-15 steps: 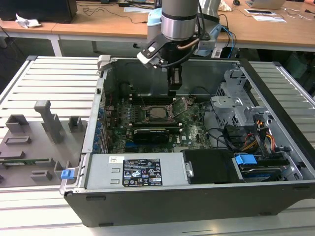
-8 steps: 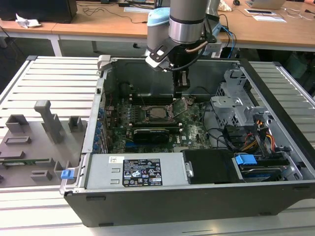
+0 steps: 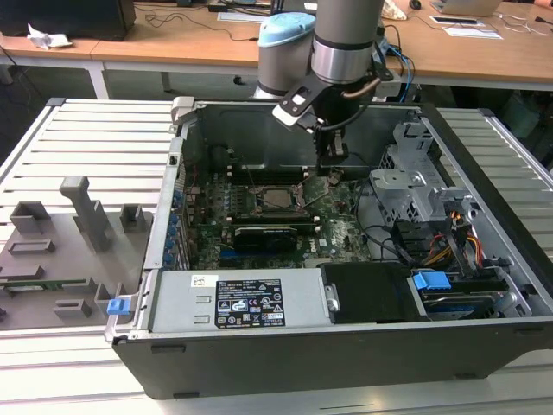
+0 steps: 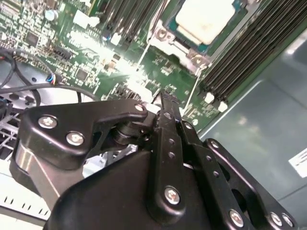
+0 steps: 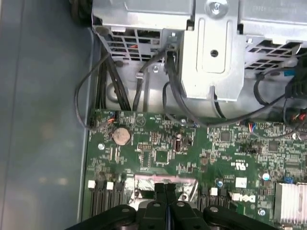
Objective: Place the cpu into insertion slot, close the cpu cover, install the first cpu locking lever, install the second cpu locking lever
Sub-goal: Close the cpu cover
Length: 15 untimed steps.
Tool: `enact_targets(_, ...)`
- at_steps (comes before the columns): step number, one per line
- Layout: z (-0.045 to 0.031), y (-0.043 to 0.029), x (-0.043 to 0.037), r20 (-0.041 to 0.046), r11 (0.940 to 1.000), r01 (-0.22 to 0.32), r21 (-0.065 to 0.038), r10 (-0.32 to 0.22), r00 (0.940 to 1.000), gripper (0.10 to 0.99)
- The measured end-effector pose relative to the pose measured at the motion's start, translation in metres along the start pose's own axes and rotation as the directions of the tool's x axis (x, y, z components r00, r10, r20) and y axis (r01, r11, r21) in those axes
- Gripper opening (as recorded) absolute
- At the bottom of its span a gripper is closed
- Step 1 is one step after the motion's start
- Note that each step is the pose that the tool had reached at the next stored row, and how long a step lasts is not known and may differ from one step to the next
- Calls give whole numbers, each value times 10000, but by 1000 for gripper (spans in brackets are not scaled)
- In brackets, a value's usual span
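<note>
1. you are working inside the open computer case (image 3: 346,359), so you should be watching the arm's clearance to its walls and to the metal drive cage (image 3: 415,186) on the exterior view's right.
2. the green motherboard (image 3: 346,229) is lying flat on the case floor, crowded with small parts; any push should be going onto the socket hardware alone.
3. the gripper (image 3: 333,171) is hanging low over the board, just beside the insertion slot (image 3: 256,199) on the exterior view's right. in the first wrist view its fingertips (image 5: 160,191) are pressed together with nothing pinched between them, so i judge you are using them as a blunt pusher.
4. the slot is sitting between rows of black memory slots (image 4: 249,43); you should be staying off those.
5. the cpu cover (image 4: 192,58) appears to be lying down around the chip, its silvery frame showing at the socket's near end.
6. the cpu (image 4: 204,19) is resting in the slot, pale face up, showing through the cover's window. placing and covering look done, so lever work seems to be the step in hand.
7. the locking levers are too thin here to tell whether either is latched. you should be pressing slowly, with the closed tips squarely on the rod so it isn't slipping off sideways.
</note>
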<state>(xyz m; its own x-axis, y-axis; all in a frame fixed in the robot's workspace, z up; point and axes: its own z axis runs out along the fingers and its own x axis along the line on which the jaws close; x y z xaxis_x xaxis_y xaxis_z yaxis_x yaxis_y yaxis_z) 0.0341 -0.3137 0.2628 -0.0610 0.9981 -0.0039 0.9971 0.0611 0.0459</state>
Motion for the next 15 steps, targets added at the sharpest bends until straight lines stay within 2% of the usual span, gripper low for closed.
enact_targets(2,5,31,-2,1,10000,-12,2,12,10000,106)
enact_targets(3,20,117,-7,3,10000,-48,11,48,10000,106)
enact_targets(8,46,225,-12,10,9998,-181,26,181,9998,106)
enact_targets(11,65,261,-13,9,9998,-186,37,186,9998,106)
enact_targets(15,158,276,-15,8,9998,-187,51,187,9998,106)
